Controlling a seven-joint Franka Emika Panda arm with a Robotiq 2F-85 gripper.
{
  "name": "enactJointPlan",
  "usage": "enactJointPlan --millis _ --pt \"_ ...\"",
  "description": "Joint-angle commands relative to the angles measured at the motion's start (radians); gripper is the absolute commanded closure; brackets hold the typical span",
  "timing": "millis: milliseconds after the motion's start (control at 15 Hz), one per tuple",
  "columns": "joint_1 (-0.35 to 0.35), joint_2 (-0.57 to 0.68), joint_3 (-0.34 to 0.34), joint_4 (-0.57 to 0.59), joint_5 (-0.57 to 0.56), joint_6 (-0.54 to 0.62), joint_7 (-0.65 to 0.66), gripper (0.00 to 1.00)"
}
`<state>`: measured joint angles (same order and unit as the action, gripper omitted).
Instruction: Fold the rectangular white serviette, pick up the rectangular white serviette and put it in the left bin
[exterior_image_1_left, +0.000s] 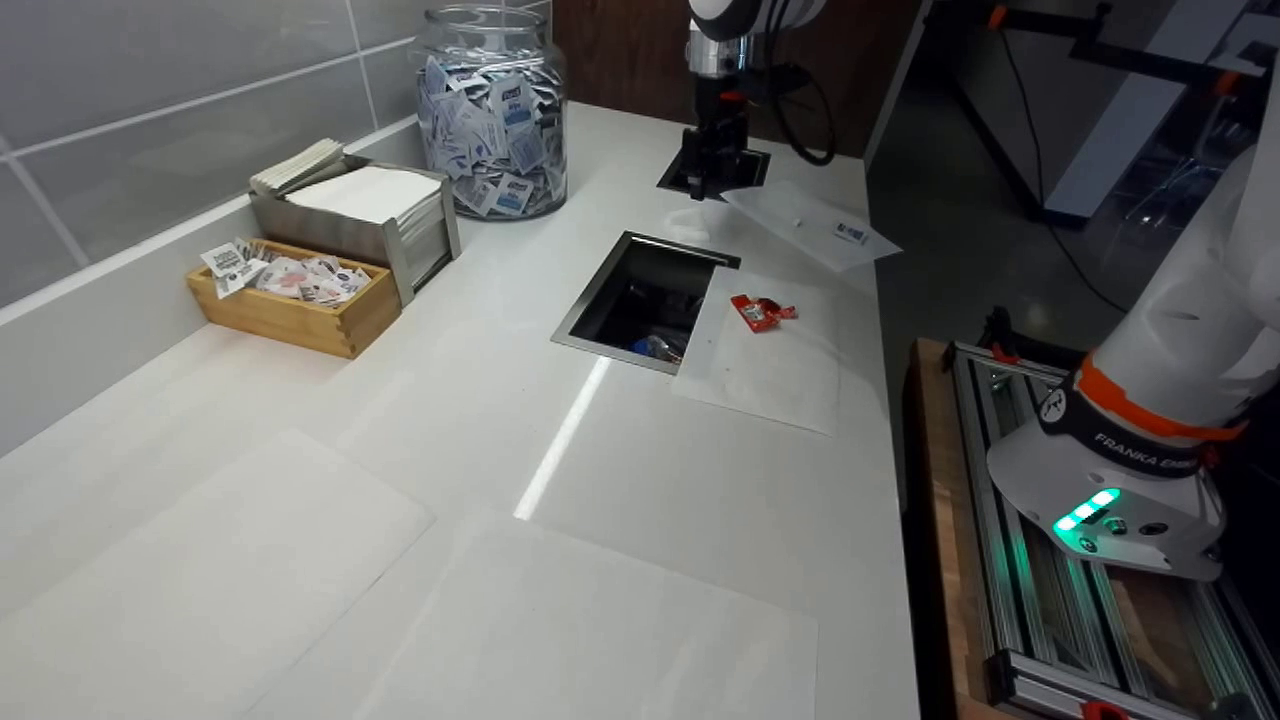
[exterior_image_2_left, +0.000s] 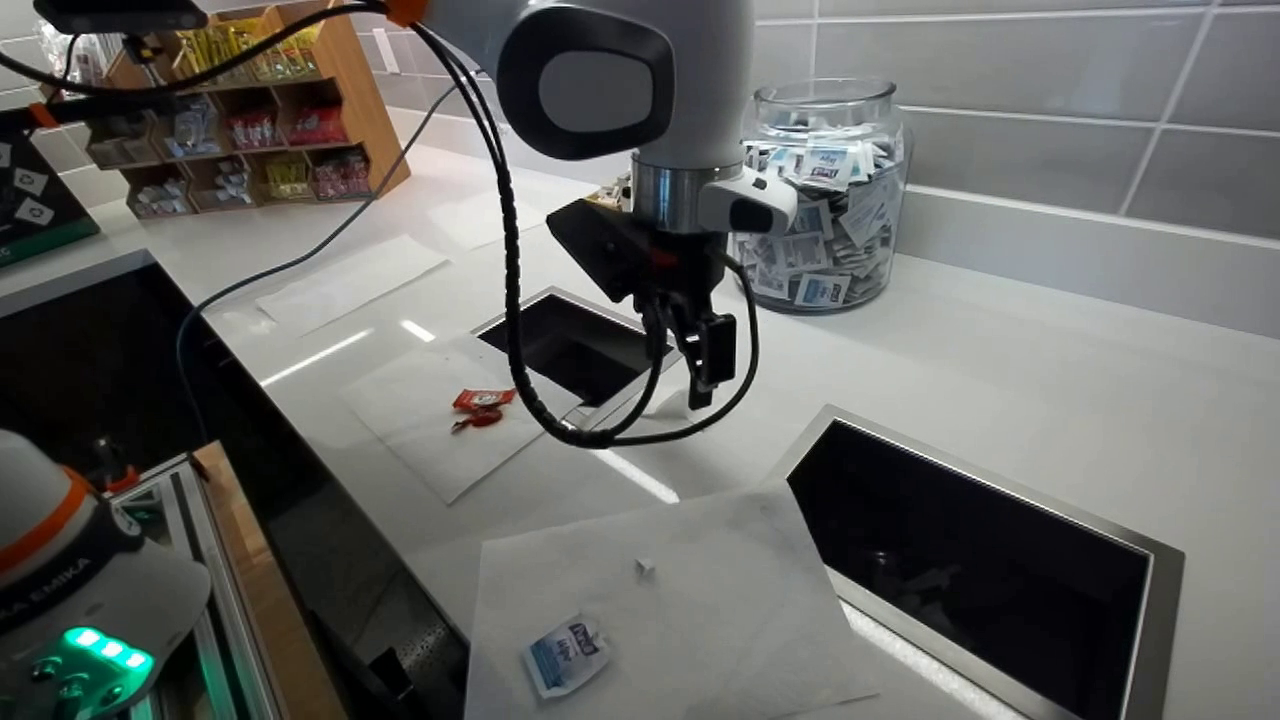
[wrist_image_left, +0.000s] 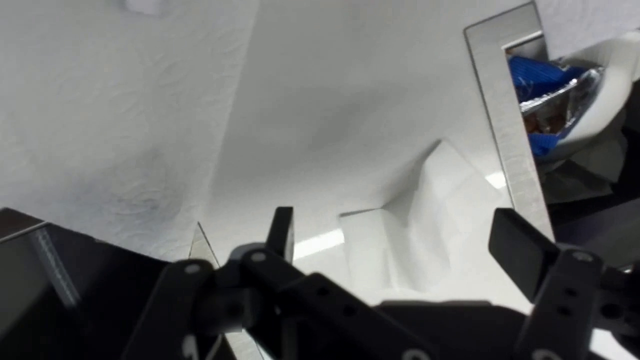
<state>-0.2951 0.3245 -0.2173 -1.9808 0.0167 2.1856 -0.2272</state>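
Looking down along the tabletop (exterior_image_1_left: 460, 380) in an exterior view, with tiled wall (exterior_image_1_left: 200, 60) at picture left | facing roughly the opposite way in an exterior view, with tiled wall at picture right, nearer the arm (exterior_image_2_left: 700, 90) | sharing jar (exterior_image_1_left: 492, 130) in both exterior views | pointing down in the wrist view, close over bins (wrist_image_left: 504, 115), past jaws at lower edge
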Motion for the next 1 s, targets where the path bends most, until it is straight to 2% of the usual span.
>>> enactJointPlan --millis 0,200,400,600,933 --pt "0.019 -0.015 -0.004 -0.074 -0.139 0.120 -0.063 0.00" --pt "0.012 -0.011 0.012 -0.113 -0.180 0.271 -0.131 0.00" --pt "-0.016 -0.008 0.058 -0.140 -0.110 0.380 -0.236 0.00" --pt "-0.035 0.000 0.094 -0.141 -0.051 0.359 -0.300 0.00" --pt "-0.045 0.010 0.101 -0.132 -0.029 0.291 -0.343 0.00"
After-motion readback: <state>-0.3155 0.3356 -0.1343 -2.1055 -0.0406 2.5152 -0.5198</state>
